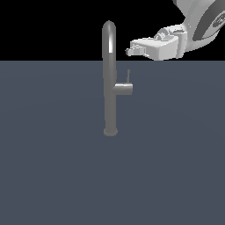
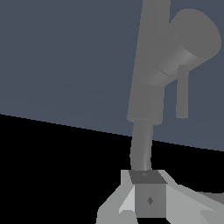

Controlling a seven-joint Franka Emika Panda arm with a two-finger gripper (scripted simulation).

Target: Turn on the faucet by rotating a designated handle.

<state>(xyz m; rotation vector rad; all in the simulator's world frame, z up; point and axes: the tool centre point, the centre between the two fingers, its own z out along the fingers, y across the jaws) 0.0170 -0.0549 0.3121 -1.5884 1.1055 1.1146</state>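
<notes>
So far nothing is turned: the gripper (image 1: 128, 51) hangs high beside the faucet (image 1: 110, 79) arch, gripping nothing; its opening cannot be judged. Below it, the handle (image 1: 128, 75) stands upright on its side stub (image 1: 123, 88), untouched. Descent, contact and rotation all remain.

Looks like a bare simulator scene, not a real room: just a flat slate-blue floor (image 1: 52, 167), pure black backdrop, and a lone untextured grey faucet (image 1: 110, 79).
</notes>
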